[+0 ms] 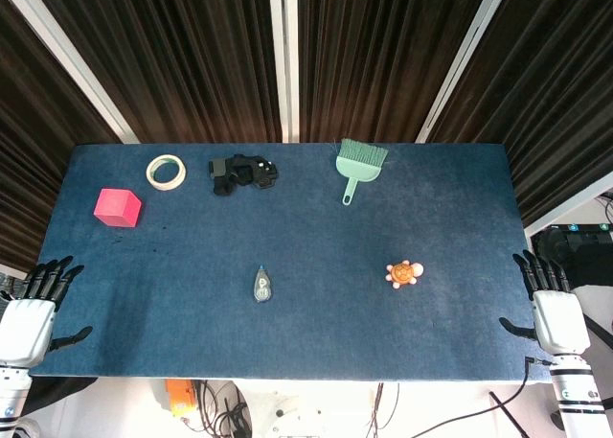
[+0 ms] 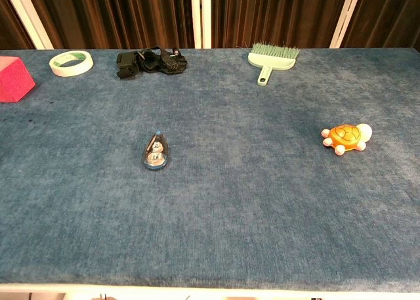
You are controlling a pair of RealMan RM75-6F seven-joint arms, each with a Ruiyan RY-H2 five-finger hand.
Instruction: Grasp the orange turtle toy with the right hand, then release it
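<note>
One glossy, domed orange turtle toy on felt-like blue table.

Turtle toys: I'm counting one orange turtle toy
Cubes: one pink cube
Tape rolls: one tape roll
Brushes: one green brush
Black straps: one black strap bundle
Correction-tape dispensers: one small dispenser
Robot hands: I'm seeing two, left robot hand and right robot hand
</note>
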